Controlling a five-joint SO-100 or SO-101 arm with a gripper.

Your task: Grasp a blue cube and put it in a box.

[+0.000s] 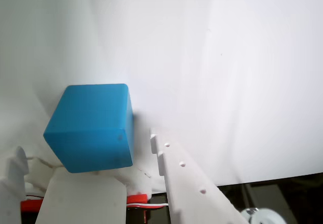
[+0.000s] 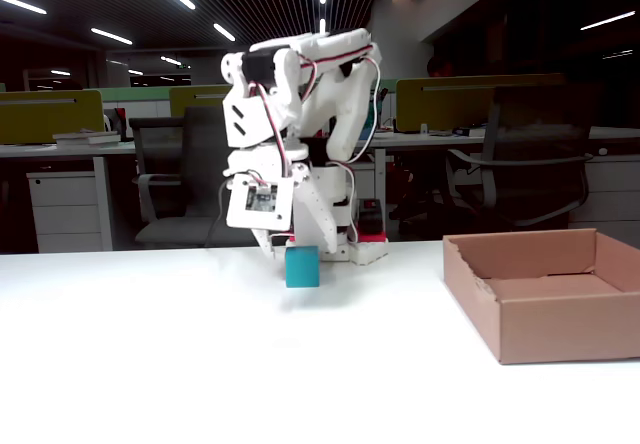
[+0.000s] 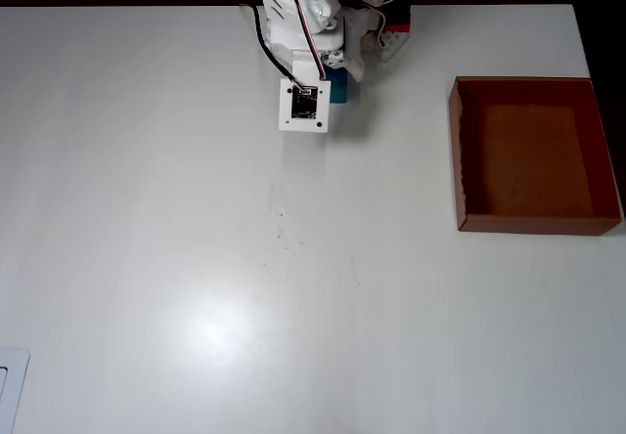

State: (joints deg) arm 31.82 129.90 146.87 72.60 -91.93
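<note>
The blue cube point(image 1: 91, 133) sits on the white table close to the arm's base, between my fingers. It also shows in the fixed view point(image 2: 302, 266) and peeks out beside the wrist in the overhead view point(image 3: 339, 86). My gripper point(image 1: 86, 141) points down over it point(image 2: 300, 252). The jaws stand on either side of the cube, with a narrow gap showing on each side in the wrist view. The brown cardboard box point(image 2: 545, 329) stands empty to the right, well apart from the cube, as the overhead view point(image 3: 460, 151) also shows.
The arm's base point(image 3: 381, 23) is at the table's far edge, just behind the cube. A white object point(image 3: 10, 390) lies at the near left corner. Office desks and chairs stand behind the table in the fixed view.
</note>
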